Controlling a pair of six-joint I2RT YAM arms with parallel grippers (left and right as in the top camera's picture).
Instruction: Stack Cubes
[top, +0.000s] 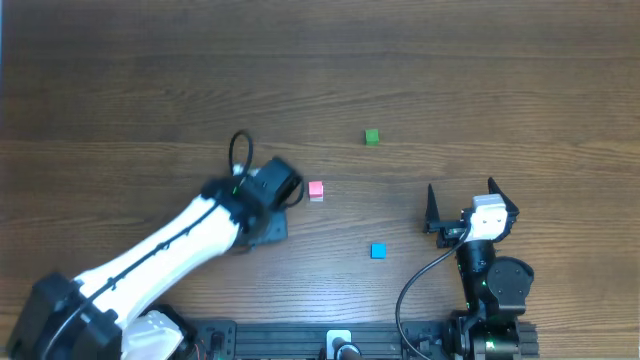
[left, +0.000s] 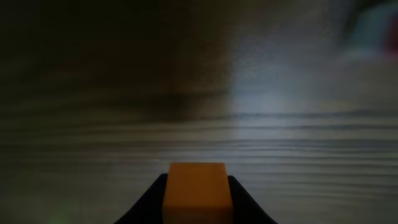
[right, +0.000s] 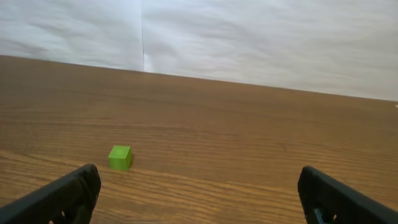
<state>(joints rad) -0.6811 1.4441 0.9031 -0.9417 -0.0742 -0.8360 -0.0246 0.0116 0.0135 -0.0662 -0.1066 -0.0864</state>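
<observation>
An orange cube (left: 197, 190) sits between the dark fingers of my left gripper (left: 197, 208), which is shut on it close above the wooden table. From above, the left gripper (top: 283, 190) is just left of a pink cube (top: 316, 190). A green cube (top: 372, 137) lies farther back; it also appears as the green cube (right: 120, 157) ahead of my right gripper. A blue cube (top: 377, 251) lies near the front, between the two arms. My right gripper (top: 463, 200) stands open near its base, with nothing between its fingers (right: 74, 190).
The wooden table (top: 450, 70) stretches bare toward the back and the left. A white wall (right: 249, 37) rises behind the table's far edge. A black cable loop (top: 240, 152) stands up from the left wrist.
</observation>
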